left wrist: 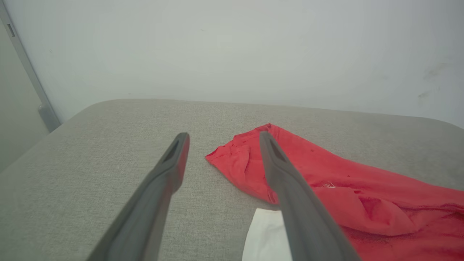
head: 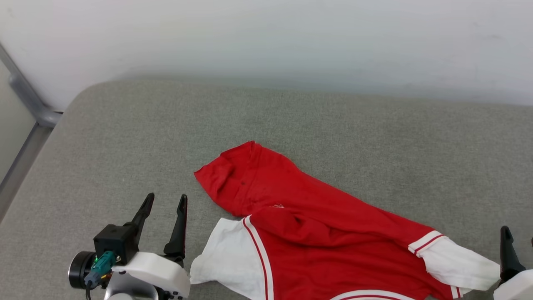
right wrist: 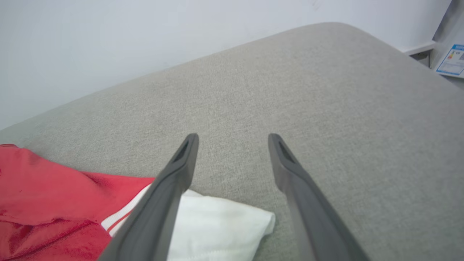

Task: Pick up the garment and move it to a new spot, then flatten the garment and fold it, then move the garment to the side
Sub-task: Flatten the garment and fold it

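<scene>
inside a bare, plain room, home or lab hard to tell: grey cloth-covered cushion point(head: 125, 137) pushed against a blank white wall point(head: 266, 37), metal frame point(head: 25, 93) alongside.

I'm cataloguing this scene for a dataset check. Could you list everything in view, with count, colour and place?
garment: one, red with white cuff panels and striped trim, lying rumpled on the padded surface, near right in the head view
padded surface: one, grey fabric, under the garment
wall: one, white, behind the padded surface
metal frame: one, grey, far left beside the padded surface
label: one, blue and white, far right in the right wrist view, print unreadable
left gripper: one, dark fingers, open, left of the garment
right gripper: one, dark fingers, open, by the garment's right cuff, holding nothing
</scene>
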Tool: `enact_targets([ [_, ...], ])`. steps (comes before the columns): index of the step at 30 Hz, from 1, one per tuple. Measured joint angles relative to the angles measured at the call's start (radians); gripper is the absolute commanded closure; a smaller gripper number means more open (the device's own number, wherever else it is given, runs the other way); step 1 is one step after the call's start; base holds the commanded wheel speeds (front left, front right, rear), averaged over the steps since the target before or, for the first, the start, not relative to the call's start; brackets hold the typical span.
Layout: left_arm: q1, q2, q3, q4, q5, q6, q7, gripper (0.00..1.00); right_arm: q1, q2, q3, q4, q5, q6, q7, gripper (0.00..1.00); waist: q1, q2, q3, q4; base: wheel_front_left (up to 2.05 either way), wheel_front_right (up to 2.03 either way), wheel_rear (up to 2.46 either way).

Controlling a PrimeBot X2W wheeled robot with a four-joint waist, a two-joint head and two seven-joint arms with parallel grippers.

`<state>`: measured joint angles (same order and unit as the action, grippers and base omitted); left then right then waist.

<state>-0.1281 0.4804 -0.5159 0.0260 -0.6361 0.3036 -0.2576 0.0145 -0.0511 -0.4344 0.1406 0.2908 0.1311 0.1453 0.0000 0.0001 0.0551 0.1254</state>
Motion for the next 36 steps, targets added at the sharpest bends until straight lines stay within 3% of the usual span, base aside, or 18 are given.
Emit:
enact_targets([
  [5,0.034,0.005,0.005,0.0,-0.003,0.021,0.001,0.0,0.035,0.0,0.075,-0.067,-0.066,0.0,-0.136,0.0,0.0,0.0,-0.041,-0.007,0.0,0.0,0.0],
  [12,0.079,0.035,0.011,0.0,-0.045,0.016,0.052,0.0,0.085,0.001,0.227,-0.186,-0.094,0.0,-0.187,0.0,-0.0002,0.0,-0.076,-0.028,0.0,0.0,0.0],
  [18,0.047,0.086,-0.047,0.032,-0.126,-0.08,0.275,0.0,0.132,0.001,0.299,-0.253,-0.082,0.0,-0.162,0.0,-0.0002,0.0,-0.079,-0.04,0.0,0.0,0.0],
  [24,-0.016,0.094,-0.126,0.11,-0.21,-0.16,0.53,0.0,0.145,0.001,0.328,-0.287,-0.065,0.0,-0.143,0.0,-0.0001,0.0,-0.055,-0.067,0.0,0.0,0.0],
  [34,-0.11,0.085,-0.183,0.239,-0.274,-0.253,0.723,0.0,0.123,0.001,0.325,-0.278,-0.034,0.0,-0.149,0.0,0.0,0.0,0.037,-0.105,0.0,0.0,0.0],
  [35,-0.121,0.085,-0.187,0.246,-0.286,-0.264,0.748,0.51,0.119,0.001,0.321,-0.272,-0.029,0.0,-0.147,0.0,0.0,0.0,0.044,-0.107,0.0,0.0,0.0],
  [36,-0.129,0.085,-0.19,0.252,-0.293,-0.272,0.765,0.82,0.114,0.001,0.318,-0.268,-0.026,0.0,-0.146,0.0,0.0,0.0,0.051,-0.11,0.0,0.0,0.0],
])
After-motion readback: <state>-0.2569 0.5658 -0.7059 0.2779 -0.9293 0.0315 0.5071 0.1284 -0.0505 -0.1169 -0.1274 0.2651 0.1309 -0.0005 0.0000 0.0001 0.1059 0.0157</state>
